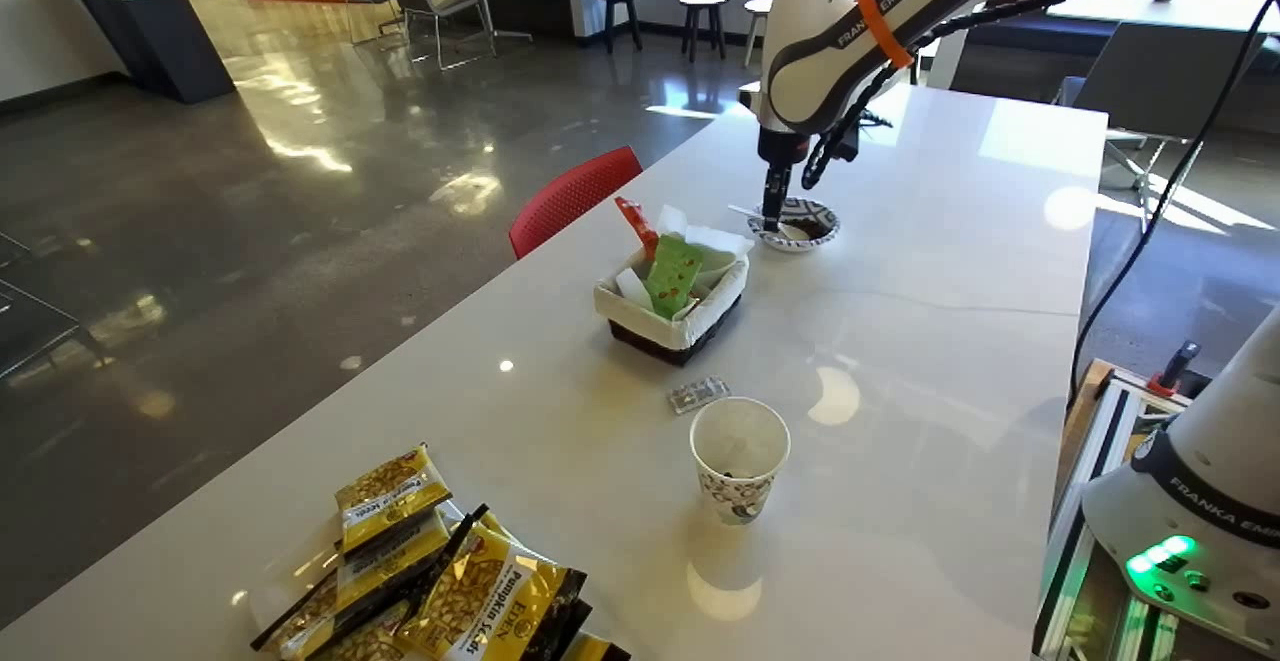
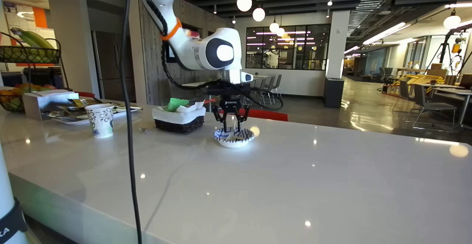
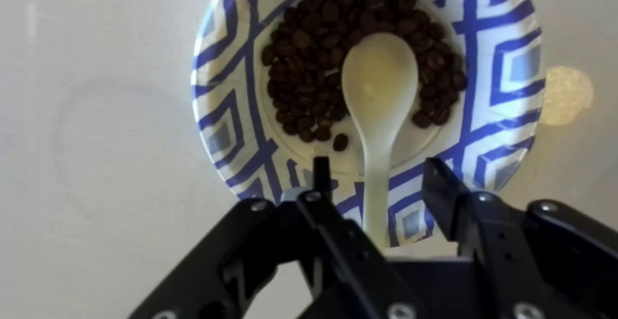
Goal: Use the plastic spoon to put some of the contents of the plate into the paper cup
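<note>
Your pincer (image 2: 232, 130) is spread partway apart and grips nothing; its fingers (image 3: 322, 179) stand on each side of the handle of the white plastic spoon (image 3: 379, 92). The spoon's round end lies on brown beans (image 3: 309, 63) in the blue-and-white plate (image 3: 512, 77), and the handle reaches over the rim. The paper cup (image 1: 740, 461) stands upright, well apart from the plate, nearer the edge of the counter (image 1: 900, 461) by the arm's base (image 1: 1220, 421) than the edge by the red chair (image 1: 572, 201).

A green packet (image 1: 674, 275) sits in a white-lined wicker basket (image 2: 179, 126) on a tabletop (image 1: 900, 461), a silvery pack (image 1: 698, 395) and red chair (image 1: 575, 203) near the basket, Eden pumpkin seed packets (image 1: 490, 586) well apart from it.
</note>
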Robot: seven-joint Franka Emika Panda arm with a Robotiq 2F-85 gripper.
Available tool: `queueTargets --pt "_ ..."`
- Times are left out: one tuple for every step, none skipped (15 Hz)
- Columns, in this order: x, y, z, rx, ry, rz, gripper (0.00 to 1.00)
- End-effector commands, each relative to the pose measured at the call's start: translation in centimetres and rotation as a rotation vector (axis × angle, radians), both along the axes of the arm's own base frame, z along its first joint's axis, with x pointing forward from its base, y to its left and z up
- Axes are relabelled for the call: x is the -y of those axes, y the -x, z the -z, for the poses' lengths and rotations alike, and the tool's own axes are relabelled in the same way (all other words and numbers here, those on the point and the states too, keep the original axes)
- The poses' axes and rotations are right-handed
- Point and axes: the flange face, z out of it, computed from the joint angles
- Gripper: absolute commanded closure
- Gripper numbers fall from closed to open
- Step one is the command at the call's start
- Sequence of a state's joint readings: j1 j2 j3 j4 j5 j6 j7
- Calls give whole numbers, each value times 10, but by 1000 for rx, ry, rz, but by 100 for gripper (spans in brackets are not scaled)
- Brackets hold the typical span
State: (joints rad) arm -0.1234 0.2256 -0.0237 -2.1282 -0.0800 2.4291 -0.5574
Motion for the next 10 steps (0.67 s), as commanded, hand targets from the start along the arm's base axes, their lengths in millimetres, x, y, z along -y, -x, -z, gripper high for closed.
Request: queueTargets --pt "9 21 -35 -103 51 24 16" --pt "12 25 -46 -156 76 53 8" --pt "13 32 -52 -210 98 97 2" --pt "13 36 -62 -258 101 128 0" --pt "11 38 -82 -280 113 195 0" --pt "7 42 -97 -310 109 247 0" --pt "0 45 -114 -323 87 307 0" --pt "-4 46 -127 -327 79 363 0" --pt "-10 47 -142 -334 79 419 0" --pt "-14 47 -153 -343 72 472 0"
